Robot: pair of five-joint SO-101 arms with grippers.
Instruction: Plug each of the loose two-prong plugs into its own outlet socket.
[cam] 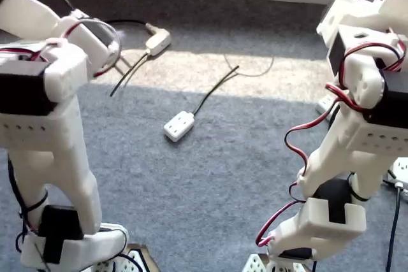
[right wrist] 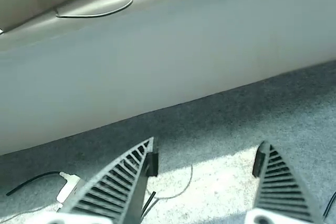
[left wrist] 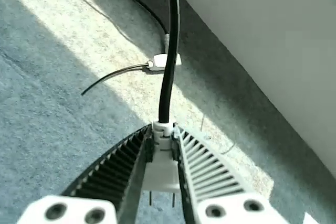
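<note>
My left gripper [left wrist: 163, 132] is shut on a white two-prong plug [left wrist: 160, 169]. Its prongs point back toward the wrist, and its black cord [left wrist: 169, 51] runs away over the carpet. A white outlet socket with a plug [cam: 157, 41] already in it lies on the sunlit carpet at the back, and it is also the white socket [left wrist: 167, 61] in the left wrist view and the white socket [right wrist: 69, 186] in the right wrist view. A white outlet socket [cam: 178, 125] on a black cord lies mid-floor between the arms. My right gripper [right wrist: 207, 148] is open and empty, raised and facing the wall.
Grey carpet covers the floor, with a pale wall [right wrist: 168, 66] along the back. Thin loose cords [cam: 248, 68] lie in the sunlit strip. More white outlet pieces sit at the right edge [cam: 400, 170].
</note>
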